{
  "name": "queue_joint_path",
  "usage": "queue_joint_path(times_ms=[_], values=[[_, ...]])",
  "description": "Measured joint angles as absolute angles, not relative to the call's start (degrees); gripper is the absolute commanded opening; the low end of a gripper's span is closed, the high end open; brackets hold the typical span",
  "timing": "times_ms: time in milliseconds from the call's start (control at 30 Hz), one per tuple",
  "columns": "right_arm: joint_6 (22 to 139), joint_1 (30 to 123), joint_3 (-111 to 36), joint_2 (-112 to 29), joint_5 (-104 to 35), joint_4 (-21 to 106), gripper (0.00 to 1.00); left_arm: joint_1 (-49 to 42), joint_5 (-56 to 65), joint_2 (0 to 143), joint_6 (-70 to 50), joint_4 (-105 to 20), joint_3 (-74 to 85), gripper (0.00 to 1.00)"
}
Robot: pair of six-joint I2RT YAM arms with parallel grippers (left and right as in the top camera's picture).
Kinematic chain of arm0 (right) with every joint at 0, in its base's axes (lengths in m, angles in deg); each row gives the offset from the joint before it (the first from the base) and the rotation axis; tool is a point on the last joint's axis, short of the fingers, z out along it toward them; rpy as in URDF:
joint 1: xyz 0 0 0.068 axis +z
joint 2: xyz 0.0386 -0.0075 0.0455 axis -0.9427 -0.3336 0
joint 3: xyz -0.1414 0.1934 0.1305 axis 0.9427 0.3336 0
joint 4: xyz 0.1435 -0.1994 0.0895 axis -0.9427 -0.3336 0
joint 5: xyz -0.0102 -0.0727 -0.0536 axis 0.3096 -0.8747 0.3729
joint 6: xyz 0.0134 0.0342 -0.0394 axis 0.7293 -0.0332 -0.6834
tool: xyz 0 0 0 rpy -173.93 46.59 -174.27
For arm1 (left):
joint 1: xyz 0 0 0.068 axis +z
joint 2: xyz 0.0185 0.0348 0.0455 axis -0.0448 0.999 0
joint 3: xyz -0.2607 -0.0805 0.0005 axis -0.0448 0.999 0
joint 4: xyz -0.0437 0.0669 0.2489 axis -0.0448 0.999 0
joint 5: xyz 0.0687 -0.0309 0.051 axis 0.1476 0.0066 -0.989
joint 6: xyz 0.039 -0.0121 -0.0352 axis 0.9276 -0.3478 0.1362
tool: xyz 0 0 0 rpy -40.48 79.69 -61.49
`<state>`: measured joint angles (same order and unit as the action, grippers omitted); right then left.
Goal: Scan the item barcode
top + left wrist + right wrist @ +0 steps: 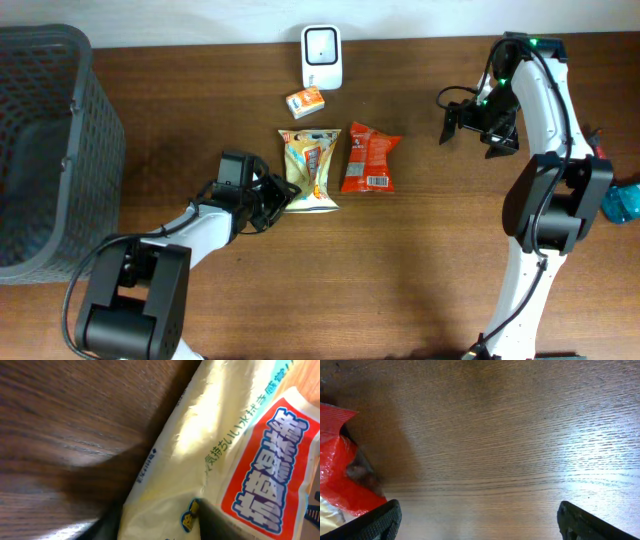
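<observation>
Yellow snack bag: mid-frame; left gripper straddles its lower-left edge, grip unclear.
Right gripper: upper right, fingers wide apart.

table: wood, grained, slight sheen
yellow bag: glossy plastic film, crinkled
red bag: glossy crinkled film
basket: plastic mesh, matt
scanner: smooth white plastic

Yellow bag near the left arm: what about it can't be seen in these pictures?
- Barcode: none shows on the yellow bag; overhead print is too small, left wrist view crops it.
- Grip: left fingers are blurred and cut by the left wrist view's bottom edge; overhead, the left arm covers them.
</observation>
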<state>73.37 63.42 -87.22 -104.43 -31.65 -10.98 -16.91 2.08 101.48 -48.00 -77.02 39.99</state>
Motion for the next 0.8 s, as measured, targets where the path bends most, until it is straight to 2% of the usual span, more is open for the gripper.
queue_joint_path(times_ms=[233, 400, 600, 800], values=[[73.37, 63.42, -87.22, -104.43, -31.65, -10.98, 0.98, -16.83, 1.95, 101.81, -43.41, -77.51, 39.99, 0.00], [73.34, 63.42, -87.22, -104.43, -31.65, -10.95, 0.98, -15.87, 1.41, 97.59, -33.86, -73.48, 39.66, 0.00], [73.37, 63.42, -87.22, -104.43, -31.67, -11.00, 0.98, -15.41, -8.08, 82.96, -24.07, -61.20, 34.39, 0.00], [73.39, 63.42, -87.22, -104.43, -31.65, -10.98, 0.98, -15.45, -20.47, 73.81, -13.99, -57.48, 33.06, 0.00]])
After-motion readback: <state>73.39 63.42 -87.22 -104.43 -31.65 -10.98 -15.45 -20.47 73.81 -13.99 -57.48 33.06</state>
